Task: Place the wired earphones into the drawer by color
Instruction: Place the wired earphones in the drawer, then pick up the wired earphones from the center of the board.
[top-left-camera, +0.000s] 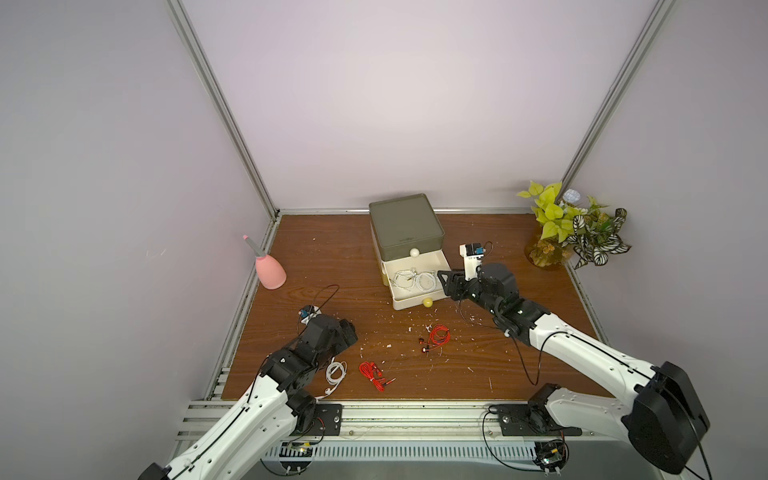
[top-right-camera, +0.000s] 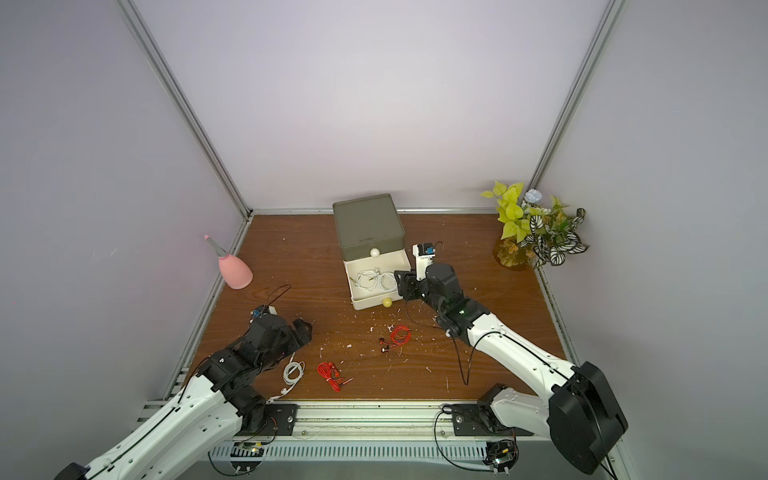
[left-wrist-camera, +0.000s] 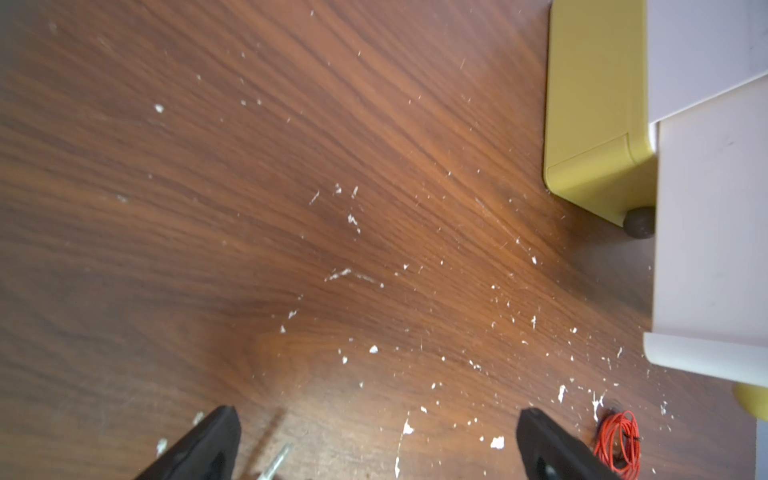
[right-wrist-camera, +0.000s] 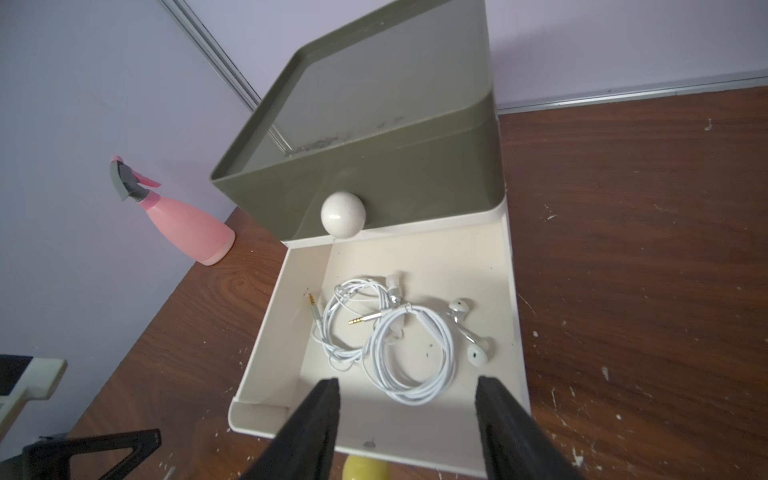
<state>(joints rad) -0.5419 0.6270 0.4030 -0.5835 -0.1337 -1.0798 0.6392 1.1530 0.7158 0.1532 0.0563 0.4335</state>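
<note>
The right gripper (right-wrist-camera: 409, 419) hangs just over the front part of the pulled-out cream tier (right-wrist-camera: 478, 449) of the drawer (top-left-camera: 405, 226). Its two black fingers (right-wrist-camera: 313, 428) stand apart and nothing is between them. Directly beyond the fingertips, on the floor of the cream tier, lie two white wired earphones (right-wrist-camera: 409, 353), coiled and partly overlapping each other, with their gold plugs and white buds visible. The yellow knob (right-wrist-camera: 365, 467) of this tier shows just below the fingers in the right wrist view. Above the cream tier sits the olive-grey tier (right-wrist-camera: 395, 166), closed, with its white ball knob (right-wrist-camera: 343, 214). On the olive lid, in a top view, there is a small line of writing (top-left-camera: 405, 239), but it is too small to read.

The left gripper (left-wrist-camera: 378, 436) is near the front left of the wooden table (top-left-camera: 332, 257), with its fingers (left-wrist-camera: 212, 440) wide apart and holding nothing. Just beside the left arm lies one more white earphone bundle (top-left-camera: 336, 371). To its right a red bundle (top-left-camera: 372, 374) lies on the table, and a second red bundle (top-left-camera: 436, 336) lies further toward the middle, in front of the drawer. In the left wrist view the yellow bottom tier (left-wrist-camera: 594, 124) with its grey knob (left-wrist-camera: 638, 222) is closed.

A pink spray bottle (top-left-camera: 268, 268) stands at the left wall, and a potted plant (top-left-camera: 573, 224) stands in the far right corner. White flecks are scattered on the wood.
</note>
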